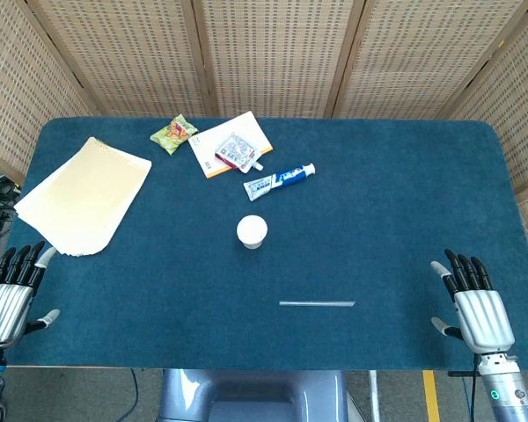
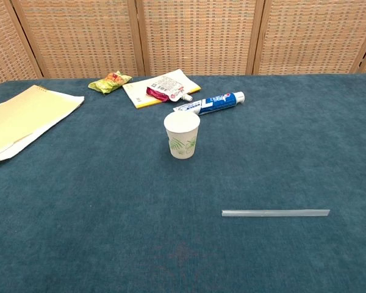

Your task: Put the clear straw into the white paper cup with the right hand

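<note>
The fingers of the right hand (image 1: 477, 303) were held straight and a little apart, and nothing was gripped. It was seen at the table's 4 o'clock corner, palm down. The left hand (image 1: 11, 294) was seen at 8 o'clock, its fingers also straight and apart, with nothing held.

The clear straw (image 1: 317, 304) was laid flat on the fuzzy blue table (image 1: 405, 202), at 5 o'clock from the white paper cup (image 1: 252, 231). The thin tube was well apart from both hands. The round cup was stood upright, and green leaves were printed on it. No words on it could be read.
</note>
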You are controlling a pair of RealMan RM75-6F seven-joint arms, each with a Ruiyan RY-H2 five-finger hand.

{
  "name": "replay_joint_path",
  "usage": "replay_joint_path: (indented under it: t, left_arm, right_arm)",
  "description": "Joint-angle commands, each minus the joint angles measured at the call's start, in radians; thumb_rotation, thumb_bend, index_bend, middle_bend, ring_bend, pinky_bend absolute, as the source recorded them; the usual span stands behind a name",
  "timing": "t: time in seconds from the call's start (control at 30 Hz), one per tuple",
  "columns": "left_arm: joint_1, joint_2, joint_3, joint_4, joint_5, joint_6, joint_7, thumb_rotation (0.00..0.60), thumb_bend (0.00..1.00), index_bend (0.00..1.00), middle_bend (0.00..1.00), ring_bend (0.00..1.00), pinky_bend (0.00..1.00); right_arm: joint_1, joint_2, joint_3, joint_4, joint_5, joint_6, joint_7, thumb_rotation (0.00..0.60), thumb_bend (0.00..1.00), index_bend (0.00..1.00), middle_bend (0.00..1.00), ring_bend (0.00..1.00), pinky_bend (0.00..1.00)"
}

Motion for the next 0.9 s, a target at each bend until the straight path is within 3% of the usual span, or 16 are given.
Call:
replay_joint_path:
  t: [0.03, 0.7, 0.9]
  left_arm:
    - [0.000, 0.002, 0.001, -0.003, -0.001, -0.003, 0.007, 0.600, 0.08, 0.00, 0.00, 0.00, 0.00]
    - [-0.002, 0.005, 0.001, -0.008, -0.006, -0.012, 0.010, 0.600, 0.08, 0.00, 0.00, 0.00, 0.00]
    - [-0.002, 0.006, -0.003, -0.005, -0.011, -0.009, 0.002, 0.600, 0.08, 0.00, 0.00, 0.00, 0.00]
  right_arm:
    - [-0.002, 0.001, -0.001, -0.002, -0.001, 0.002, -0.001, 0.600, 0.13, 0.17, 0.00, 0.00, 0.00]
    - [-0.001, -0.010, 0.006, -0.013, 0.002, 0.007, -0.012, 0.600, 0.13, 0.23, 0.00, 0.00, 0.00]
    - [0.037, -0.031, 0.035, -0.041, 0.038, -0.045, -0.041, 0.600, 0.13, 0.27, 0.00, 0.00, 0.00]
